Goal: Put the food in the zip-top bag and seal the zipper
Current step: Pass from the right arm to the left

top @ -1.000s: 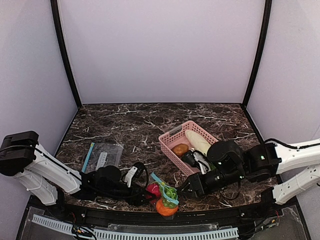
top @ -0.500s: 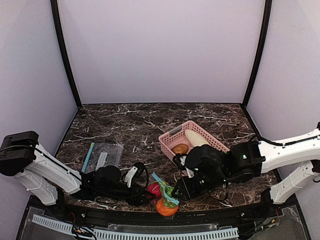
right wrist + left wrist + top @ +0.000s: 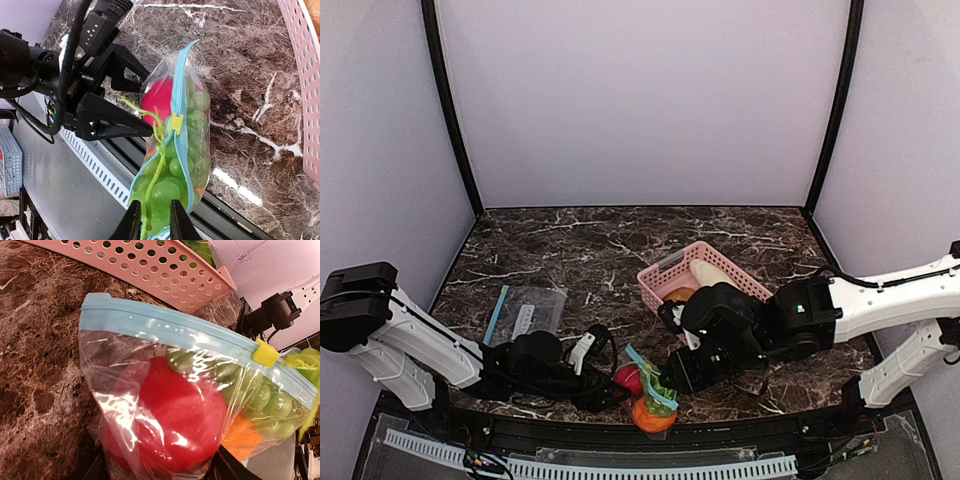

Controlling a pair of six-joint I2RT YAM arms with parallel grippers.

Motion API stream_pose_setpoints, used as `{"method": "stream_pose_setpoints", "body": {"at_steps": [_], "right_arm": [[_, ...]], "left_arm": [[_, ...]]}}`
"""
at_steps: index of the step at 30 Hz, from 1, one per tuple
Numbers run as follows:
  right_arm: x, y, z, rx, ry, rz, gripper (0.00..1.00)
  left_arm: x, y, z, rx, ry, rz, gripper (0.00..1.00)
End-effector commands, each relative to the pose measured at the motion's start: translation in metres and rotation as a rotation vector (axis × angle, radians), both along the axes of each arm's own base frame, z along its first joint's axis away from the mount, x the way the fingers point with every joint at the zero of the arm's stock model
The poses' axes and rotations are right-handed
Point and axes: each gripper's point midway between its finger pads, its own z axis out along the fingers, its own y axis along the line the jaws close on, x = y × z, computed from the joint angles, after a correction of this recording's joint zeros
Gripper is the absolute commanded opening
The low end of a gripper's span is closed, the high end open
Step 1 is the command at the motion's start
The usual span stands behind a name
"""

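The zip-top bag [image 3: 195,120] stands on edge near the front rim of the tabletop [image 3: 580,250], just on the robot's side of the pink basket [image 3: 655,285], packed with a red tomato [image 3: 182,415], a green grape bunch [image 3: 172,192] and an orange fruit [image 3: 242,437]. Its light blue zipper [image 3: 176,90] runs along the top with a yellow slider [image 3: 175,123] partway along it. A grape stalk [image 3: 299,360] pokes out past the slider, so the seal looks unfinished. The strip's long axis points straight away from the right gripper [image 3: 155,222], which reaches in from the basket's side. Its jaws stand narrowly apart astride the strip's nearest end; whether they nip it cannot be told. The left gripper [image 3: 146,106], on the bag's far side from the basket, has its jaws spread wide and appears to clasp the bag's belly. The right arm is nearer the zipper, the slider directly ahead of its jaws. A second bag [image 3: 528,312] lies flat, well apart from the basket.
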Motion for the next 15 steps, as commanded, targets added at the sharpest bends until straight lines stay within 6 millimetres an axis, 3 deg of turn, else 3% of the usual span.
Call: {"method": "stream_pose_setpoints", "body": {"at_steps": [1, 6, 15], "right_arm": [[-0.004, 0.009, 0.0, 0.024, 0.021, 0.032, 0.14], [-0.018, 0.009, -0.013, 0.025, 0.084, 0.057, 0.04], [-0.032, 0.008, -0.05, -0.063, 0.149, 0.058, 0.01]], "left_arm": [[-0.003, 0.003, -0.001, -0.005, -0.007, -0.011, 0.64], [-0.003, 0.004, -0.003, -0.002, -0.001, -0.008, 0.64], [-0.003, 0.005, -0.002, -0.016, 0.006, -0.001, 0.63]]}}
